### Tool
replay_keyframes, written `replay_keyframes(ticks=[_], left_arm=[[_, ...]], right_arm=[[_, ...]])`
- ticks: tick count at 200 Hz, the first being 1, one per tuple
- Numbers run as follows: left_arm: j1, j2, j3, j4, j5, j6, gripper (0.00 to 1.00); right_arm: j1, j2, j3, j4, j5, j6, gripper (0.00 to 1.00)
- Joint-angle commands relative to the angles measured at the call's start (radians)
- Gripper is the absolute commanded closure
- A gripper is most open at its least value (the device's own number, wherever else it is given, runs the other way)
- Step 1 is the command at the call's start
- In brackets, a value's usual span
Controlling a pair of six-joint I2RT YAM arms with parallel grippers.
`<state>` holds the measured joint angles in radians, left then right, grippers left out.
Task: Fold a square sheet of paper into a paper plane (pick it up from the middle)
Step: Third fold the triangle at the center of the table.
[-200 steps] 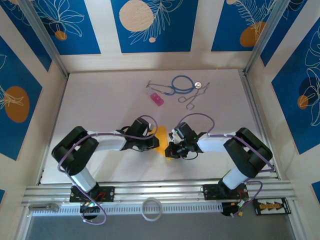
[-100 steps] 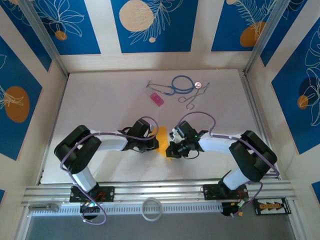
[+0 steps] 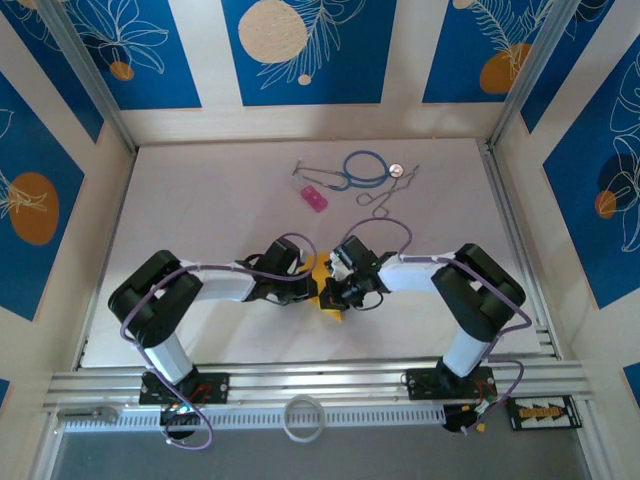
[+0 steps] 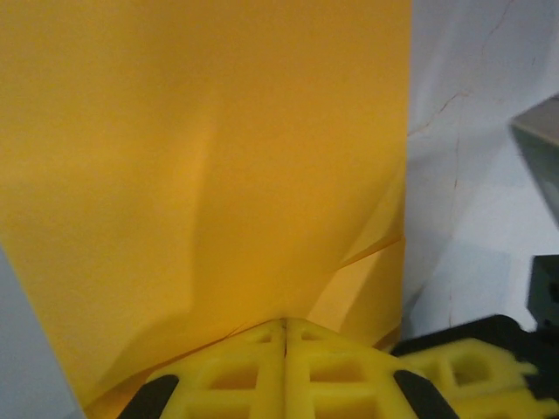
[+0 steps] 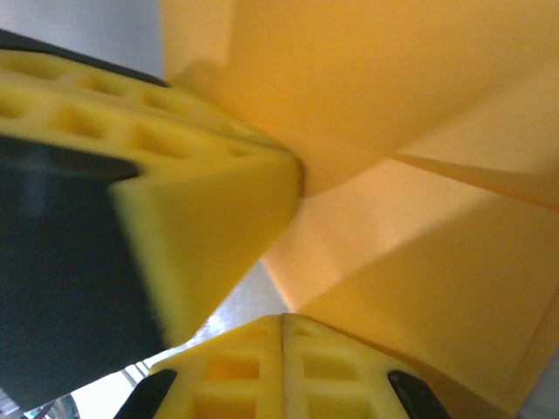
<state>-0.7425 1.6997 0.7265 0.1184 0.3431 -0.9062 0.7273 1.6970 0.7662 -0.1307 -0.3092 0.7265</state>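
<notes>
Top view: just below frame centre, the left claw [image 3: 312,291] and right claw [image 3: 337,294] meet over the orange paper [image 3: 331,311] on the white worktop [image 3: 220,200]. Left wrist view: the left claw, fully closed, pinches the paper's lower edge. Right wrist view: the right claw, closed, nips the paper at bottom centre.

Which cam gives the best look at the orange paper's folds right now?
Left wrist: the orange paper spreads broad and sharp, with creases plain at lower right. Right wrist is closer but blurred, with folded layers overlapping. Top external gives a small orange sliver.
</notes>
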Motion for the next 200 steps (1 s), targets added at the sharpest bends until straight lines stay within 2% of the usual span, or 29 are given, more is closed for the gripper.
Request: replay_keyframes(ticks=[1, 41, 70, 129, 159, 200], left_arm=[[-0.002, 0.035, -0.028, -0.083, -0.059, 0.03, 0.95], [-0.002, 0.033, -0.03, -0.089, -0.062, 0.034, 0.95], [-0.002, 0.029, -0.028, -0.093, -0.064, 0.036, 0.95], [-0.001, 0.029, -0.028, -0.086, -0.061, 0.033, 0.95], [-0.002, 0.03, -0.032, -0.082, -0.06, 0.031, 0.95], [-0.003, 0.028, -0.029, -0.093, -0.071, 0.035, 0.96]], right_arm=[[0.005, 0.011, -0.016, -0.002, 0.011, -0.007, 0.97], [0.002, -0.081, -0.107, -0.024, 0.007, -0.006, 0.97], [-0.004, -0.139, -0.104, -0.027, -0.004, -0.007, 0.97], [-0.003, -0.042, -0.01, 0.047, -0.019, 0.014, 0.96], [-0.006, -0.001, -0.025, 0.054, 0.004, 0.008, 0.95], [0.002, -0.093, -0.141, 0.051, -0.004, 0.001, 0.95]])
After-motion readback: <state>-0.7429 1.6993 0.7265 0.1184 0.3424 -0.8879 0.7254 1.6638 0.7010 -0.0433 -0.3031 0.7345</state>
